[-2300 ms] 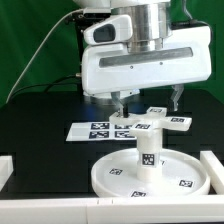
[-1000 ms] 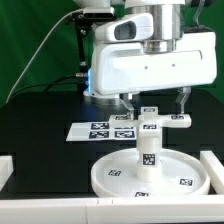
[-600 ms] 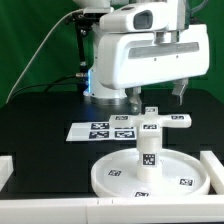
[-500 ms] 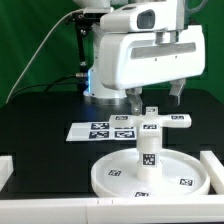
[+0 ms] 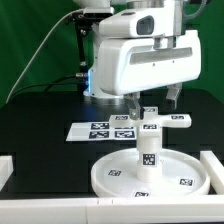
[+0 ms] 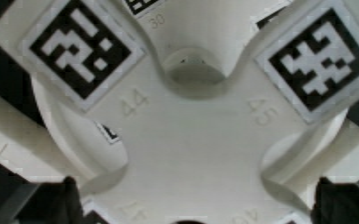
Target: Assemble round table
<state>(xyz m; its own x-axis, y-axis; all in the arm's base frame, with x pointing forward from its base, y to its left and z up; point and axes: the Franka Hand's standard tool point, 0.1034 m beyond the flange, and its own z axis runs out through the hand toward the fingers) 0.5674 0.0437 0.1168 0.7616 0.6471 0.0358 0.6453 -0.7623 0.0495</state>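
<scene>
Now, the scene line by line:

Table: a black table [image 5: 40,125] carries everything; white blocks sit at its near corners in the exterior view.

Disc: the large rimmed round disc [image 5: 115,175] lies flat at the near middle of the table, rim up, with small square tags on its floor.

Leg: the short cylindrical leg [image 5: 147,150] stands upright at the centre of the disc, a tag on its side facing the camera.

Base: the cross-shaped base [image 5: 152,121] sits level on top of the leg, with tags on its arms. In the wrist view the base [image 6: 185,110] fills the picture from close above, two tagged arms spreading out from its solid white centre.

Marker board: the marker board [image 5: 95,129] lies flat on the table behind the disc, toward the exterior view's left of the leg.

Gripper: the gripper [image 5: 153,101] hangs under the big white wrist housing, just above the far side of the base. One finger shows on each side of the base's far arm, apart from each other. In the wrist view the two dark fingertips [image 6: 59,198] appear at the picture's edge with a wide gap between them and white plastic in that gap. Whether the fingers touch the base I cannot tell.

Backdrop: a green curtain [image 5: 30,40] hangs behind the arm.
</scene>
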